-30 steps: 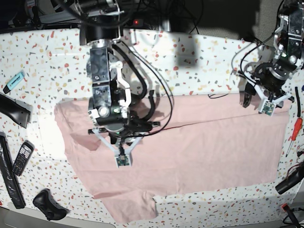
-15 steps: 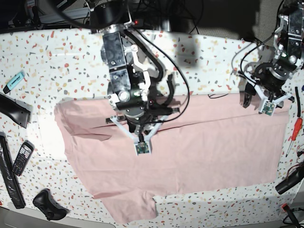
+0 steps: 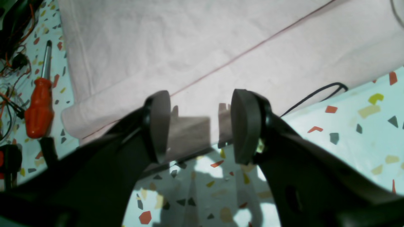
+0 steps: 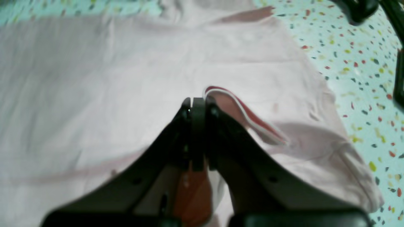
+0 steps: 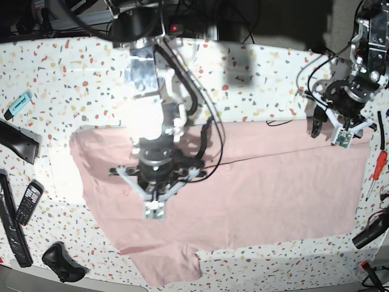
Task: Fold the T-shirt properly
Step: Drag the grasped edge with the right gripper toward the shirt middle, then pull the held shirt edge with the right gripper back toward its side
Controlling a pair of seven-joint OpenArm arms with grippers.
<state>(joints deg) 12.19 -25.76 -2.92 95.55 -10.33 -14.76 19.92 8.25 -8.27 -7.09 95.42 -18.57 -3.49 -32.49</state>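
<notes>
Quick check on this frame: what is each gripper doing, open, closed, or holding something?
Left gripper: open, empty, over the edge of the T-shirt.
Right gripper: closed above the T-shirt; no cloth visibly pinched.

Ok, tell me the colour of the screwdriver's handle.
Orange-red; the screwdriver shows best in the left wrist view, lying beside the T-shirt.

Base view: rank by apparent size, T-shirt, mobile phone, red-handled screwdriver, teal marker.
1. T-shirt, by far the largest.
2. Mobile phone at the left edge.
3. Red-handled screwdriver at the right edge: about as long as the phone but much thinner, so close.
4. Teal marker, smallest.
</notes>
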